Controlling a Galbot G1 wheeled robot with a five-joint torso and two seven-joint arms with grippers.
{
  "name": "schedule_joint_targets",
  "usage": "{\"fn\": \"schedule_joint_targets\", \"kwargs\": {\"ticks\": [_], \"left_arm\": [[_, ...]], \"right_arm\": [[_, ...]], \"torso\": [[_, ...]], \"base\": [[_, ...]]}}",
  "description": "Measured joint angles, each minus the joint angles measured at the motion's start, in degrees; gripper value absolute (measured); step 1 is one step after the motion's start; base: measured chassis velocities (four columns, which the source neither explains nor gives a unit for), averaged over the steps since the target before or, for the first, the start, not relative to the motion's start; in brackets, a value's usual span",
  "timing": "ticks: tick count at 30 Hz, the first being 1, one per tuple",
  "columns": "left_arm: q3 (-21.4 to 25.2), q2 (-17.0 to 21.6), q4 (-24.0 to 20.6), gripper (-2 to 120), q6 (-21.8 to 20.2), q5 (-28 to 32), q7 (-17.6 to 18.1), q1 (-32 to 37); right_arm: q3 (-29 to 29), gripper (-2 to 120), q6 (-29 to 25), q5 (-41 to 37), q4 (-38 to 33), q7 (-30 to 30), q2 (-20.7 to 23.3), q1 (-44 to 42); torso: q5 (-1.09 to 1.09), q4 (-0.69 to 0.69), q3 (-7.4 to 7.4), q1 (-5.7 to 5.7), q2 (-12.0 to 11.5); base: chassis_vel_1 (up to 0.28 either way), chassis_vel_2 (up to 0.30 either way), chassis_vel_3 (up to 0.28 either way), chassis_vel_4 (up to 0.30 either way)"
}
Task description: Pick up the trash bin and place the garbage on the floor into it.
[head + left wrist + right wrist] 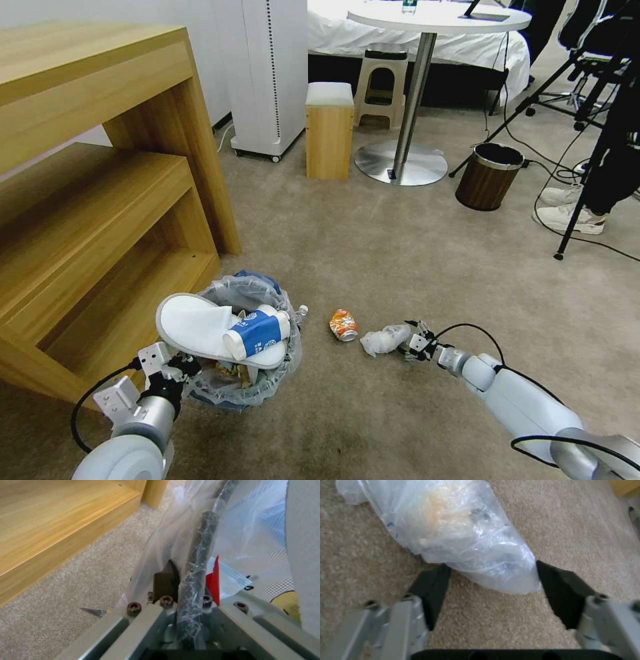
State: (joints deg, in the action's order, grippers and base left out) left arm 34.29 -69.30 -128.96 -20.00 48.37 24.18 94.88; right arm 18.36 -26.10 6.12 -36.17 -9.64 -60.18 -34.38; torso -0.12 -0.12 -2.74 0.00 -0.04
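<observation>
The left gripper (175,369) is clamping the near-left rim of the trash bin (248,399), its jaws closed on the black rim and crinkled liner, with the bin sitting on the beige floor (400,253) beside the wooden shelf unit (100,200) and already holding a white slipper (200,327) and a blue-white cup (257,332). The right gripper (415,345) is lying low on the carpet with its jaws spread wide and empty, straddling the near end of the white plastic wad (453,535), whose long axis is running away from the jaws toward the left, where the orange can (343,325) is lying just beyond it. The right arm is clearly the nearer one to the wad, and the bin is waiting well to its left.
</observation>
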Motion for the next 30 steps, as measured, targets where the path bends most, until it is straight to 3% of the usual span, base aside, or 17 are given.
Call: {"fn": "schedule_joint_targets", "kwargs": {"ticks": [17, 19, 21, 30], "left_arm": [[-0.66, 1.09, 2.46, 0, 0.22, 0.6, -0.14, -1.46], [-0.66, 1.09, 2.46, 0, 0.22, 0.6, -0.14, -1.46], [-0.6, 1.66, 3.75, 0, 0.26, 0.83, -0.16, -1.94], [-0.97, 2.61, 6.1, 0, 0.29, 0.96, -0.16, -3.08]], "right_arm": [[-1.51, 1, -2.08, -0.88, -1.08, -0.83, 0.59, -1.66], [-1.51, 1, -2.08, -0.88, -1.08, -0.83, 0.59, -1.66], [-2.3, 0, -2.36, -5.19, -5.08, -1.37, 2.61, -3.16], [-5.97, 0, -3.76, -11.72, -16.35, -3.22, 6.69, -7.77]], "torso": [[0.0, 0.0, 0.0, 0.0, 0.0], [0.0, 0.0, 0.0, 0.0, 0.0], [0.0, 0.0, 0.0, 0.0, 0.0], [-0.01, 0.0, 0.0, 0.0, 0.0]], "base": [[0.0, 0.0, 0.0, 0.0], [0.0, 0.0, 0.0, 0.0], [0.0, 0.0, 0.0, 0.0], [0.0, 0.0, 0.0, 0.0]]}}
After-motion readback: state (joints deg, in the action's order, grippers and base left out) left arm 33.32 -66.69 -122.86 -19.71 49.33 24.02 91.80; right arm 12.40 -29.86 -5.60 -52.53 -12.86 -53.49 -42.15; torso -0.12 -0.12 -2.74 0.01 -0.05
